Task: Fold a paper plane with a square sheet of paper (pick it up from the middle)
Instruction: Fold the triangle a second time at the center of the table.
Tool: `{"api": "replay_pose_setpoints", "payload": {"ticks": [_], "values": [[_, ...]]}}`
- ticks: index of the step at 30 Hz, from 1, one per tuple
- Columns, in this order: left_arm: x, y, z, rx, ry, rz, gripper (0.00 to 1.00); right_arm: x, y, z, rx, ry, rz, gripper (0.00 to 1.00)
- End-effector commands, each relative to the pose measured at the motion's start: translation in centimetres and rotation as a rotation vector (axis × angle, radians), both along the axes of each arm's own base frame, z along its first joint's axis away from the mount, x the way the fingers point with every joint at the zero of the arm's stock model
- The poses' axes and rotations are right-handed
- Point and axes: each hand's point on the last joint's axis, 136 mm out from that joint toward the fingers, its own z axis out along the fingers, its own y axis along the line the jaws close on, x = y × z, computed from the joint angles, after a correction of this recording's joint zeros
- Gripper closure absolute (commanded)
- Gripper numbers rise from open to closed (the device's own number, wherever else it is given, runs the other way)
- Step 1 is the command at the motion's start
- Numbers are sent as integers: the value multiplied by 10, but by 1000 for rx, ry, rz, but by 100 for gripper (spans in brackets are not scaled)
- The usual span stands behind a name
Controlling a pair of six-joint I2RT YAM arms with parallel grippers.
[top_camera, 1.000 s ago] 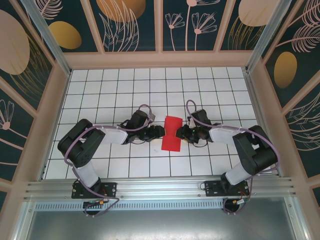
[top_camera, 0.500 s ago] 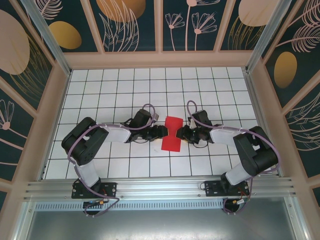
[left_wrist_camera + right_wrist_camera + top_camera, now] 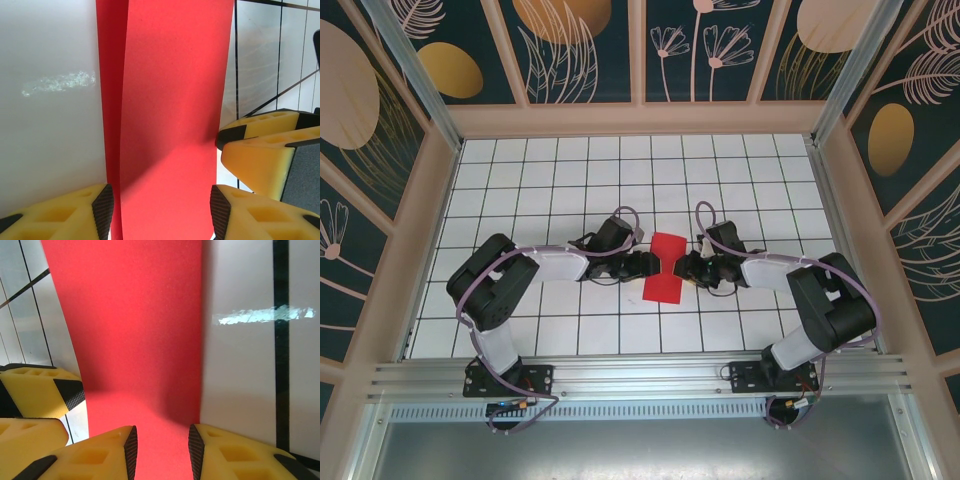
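The square sheet of paper (image 3: 666, 281) is bright red and lies on the white grid table (image 3: 570, 180) between the two arms, narrow at its waist. My left gripper (image 3: 649, 263) reaches onto it from the left. In the left wrist view the left gripper (image 3: 161, 212) stands open, and the red paper (image 3: 170, 100) spans the whole gap between its pads, with a raised fold line along its left side. My right gripper (image 3: 682, 266) comes in from the right. The right gripper (image 3: 161, 452) is open with a narrower gap, and the red paper (image 3: 130, 315) lies under and between its jaws.
Each wrist view catches the other gripper's yellow fingers: the right gripper's fingers (image 3: 260, 150) and the left gripper's fingers (image 3: 40, 390). A beige frame (image 3: 640, 118) and aluminium posts wall in the table. The aluminium rail (image 3: 640, 378) with the arm bases runs along the near edge.
The left arm has slid to the right, bringing its fingers further onto the paper's left edge. The right gripper's jaws have narrowed slightly. The paper has stayed in place.
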Motion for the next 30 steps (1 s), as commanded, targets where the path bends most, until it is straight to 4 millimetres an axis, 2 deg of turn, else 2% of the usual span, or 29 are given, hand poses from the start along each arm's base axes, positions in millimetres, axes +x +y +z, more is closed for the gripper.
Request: {"api": "replay_pose_setpoints", "payload": {"ticks": [1,18,30], "values": [[-7,0,-9,41,24,-29,46,-8,-5,-4,-5,16,8,63],[-5,-11,21,-72,-14,-23,49,-8,-5,-3,0,15,14,63],[2,-14,24,-86,-32,-5,49,-6,-3,-1,5,7,24,63]]}}
